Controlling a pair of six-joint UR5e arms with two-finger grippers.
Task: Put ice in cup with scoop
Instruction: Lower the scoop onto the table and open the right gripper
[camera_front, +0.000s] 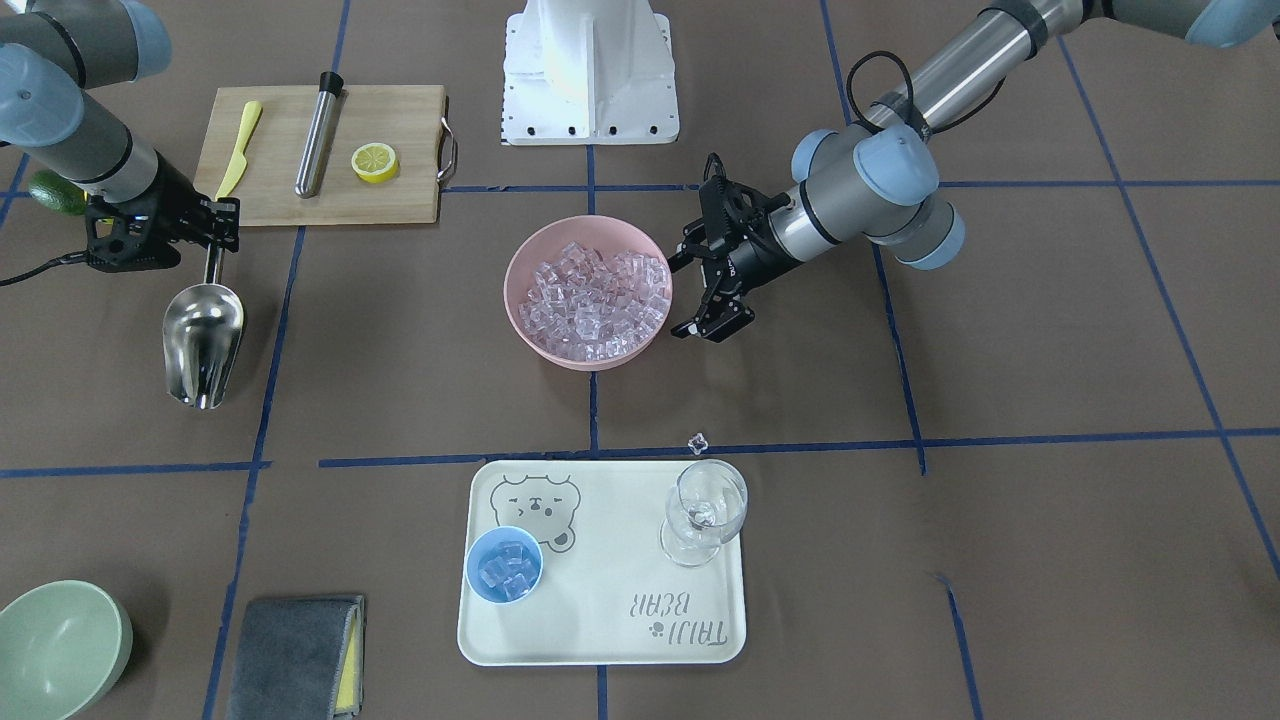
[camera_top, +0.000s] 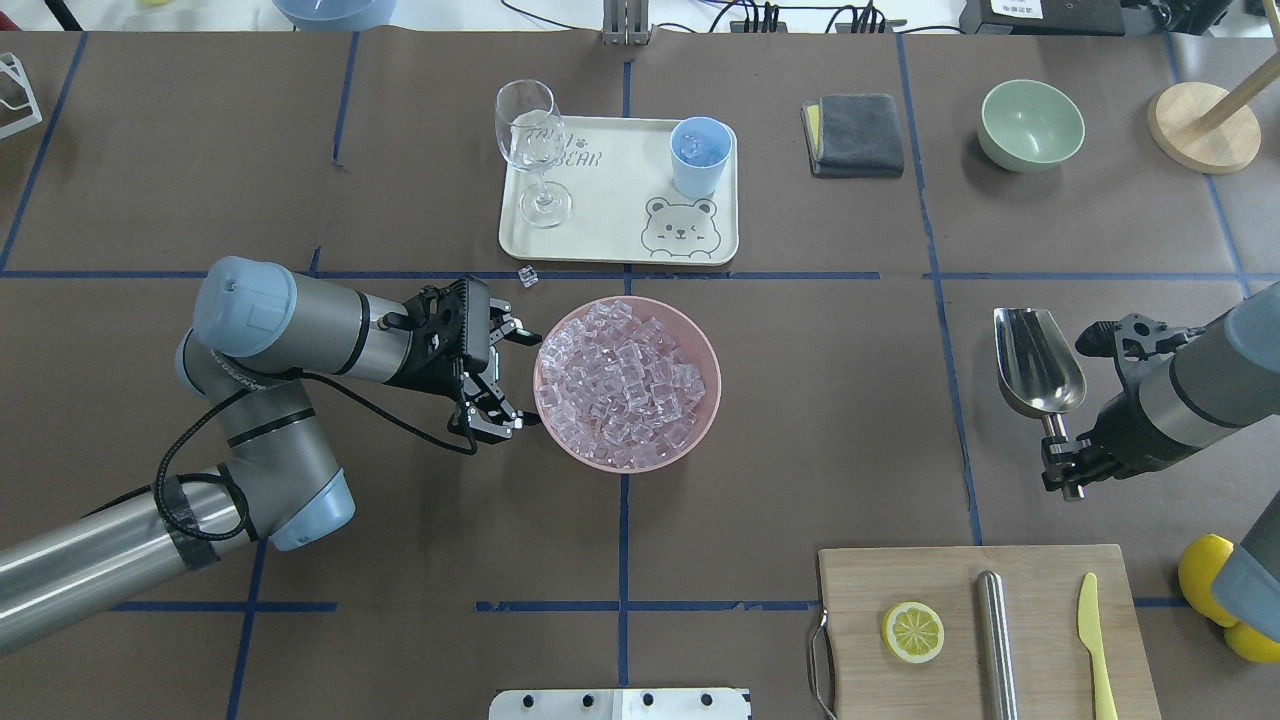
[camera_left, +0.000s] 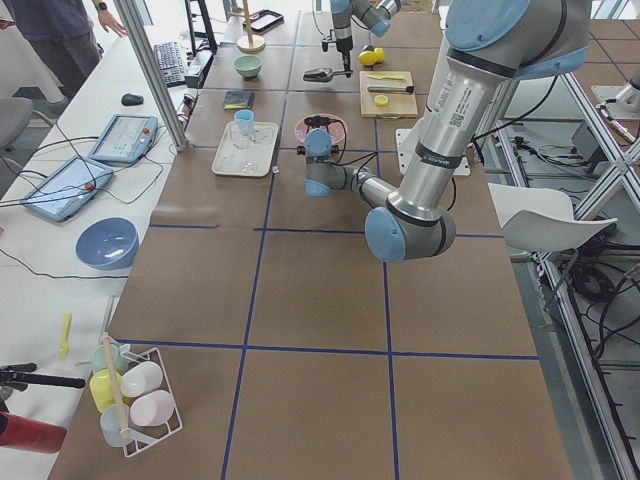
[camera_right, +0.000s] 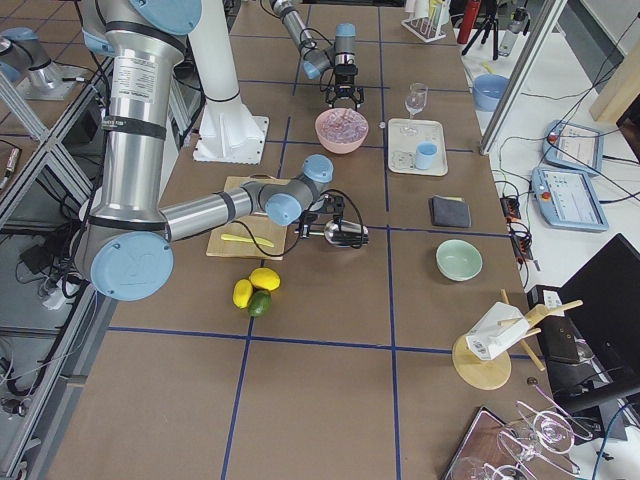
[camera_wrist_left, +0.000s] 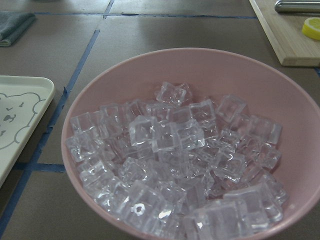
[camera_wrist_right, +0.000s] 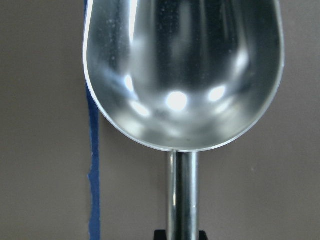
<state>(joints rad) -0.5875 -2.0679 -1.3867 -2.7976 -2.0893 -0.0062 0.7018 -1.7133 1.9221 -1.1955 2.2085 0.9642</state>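
Scoop (camera_top: 1038, 360) juts empty from the right tool (camera_top: 1062, 465), pinched by its handle; left tool (camera_top: 515, 378) gapes beside the ice (camera_top: 625, 380).

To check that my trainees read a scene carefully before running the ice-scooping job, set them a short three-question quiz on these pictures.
1. Fill in: the left gripper, beside the pink bowl of ice, is ____.
2. True or false: the scoop in the right gripper carries ice.
3. The cup stands: A on the tray; B in the pink bowl; C under the scoop.
Key: 1 open; 2 false; 3 A.
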